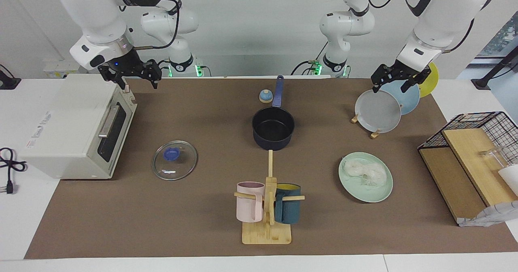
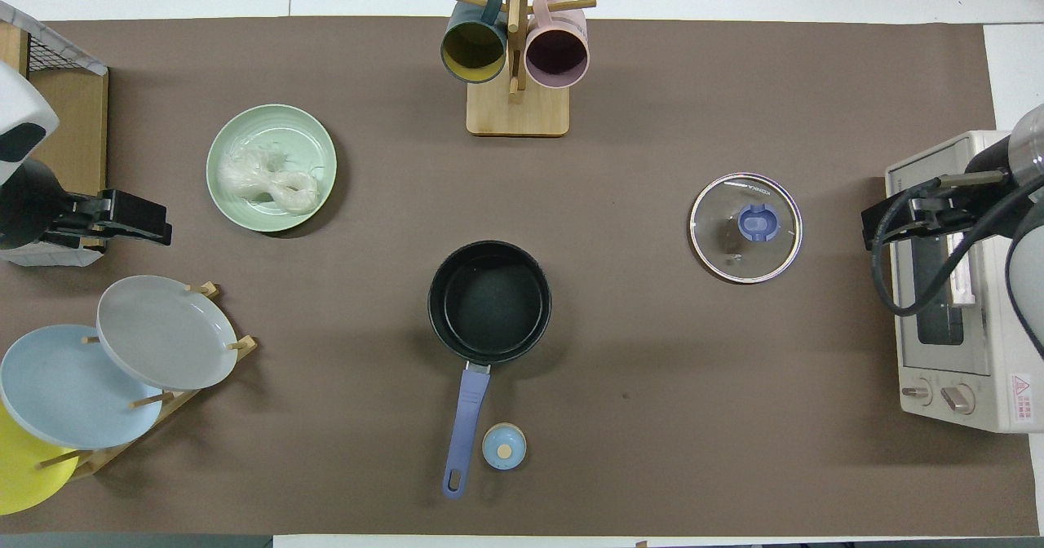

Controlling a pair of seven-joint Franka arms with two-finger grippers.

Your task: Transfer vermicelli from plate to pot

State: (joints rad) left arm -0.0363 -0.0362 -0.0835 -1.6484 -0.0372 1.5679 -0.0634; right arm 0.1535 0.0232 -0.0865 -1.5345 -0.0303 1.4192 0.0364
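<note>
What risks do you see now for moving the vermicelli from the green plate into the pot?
1. The vermicelli is a loose tangle on the plate; strands may stay on the plate or fall on the mat.
2. The left end effector hangs open high up beside the racked plates; descending, it could knock them.
3. The pot is narrower than the plate, so noodles may drape over its rim.

left arm: raised, forearm sloping down
left gripper (image 1: 394, 81): in the air, fingers apart, holding nothing
right arm: raised, forearm sloping down
right gripper (image 1: 139, 77): in the air, fingers apart, holding nothing
</note>
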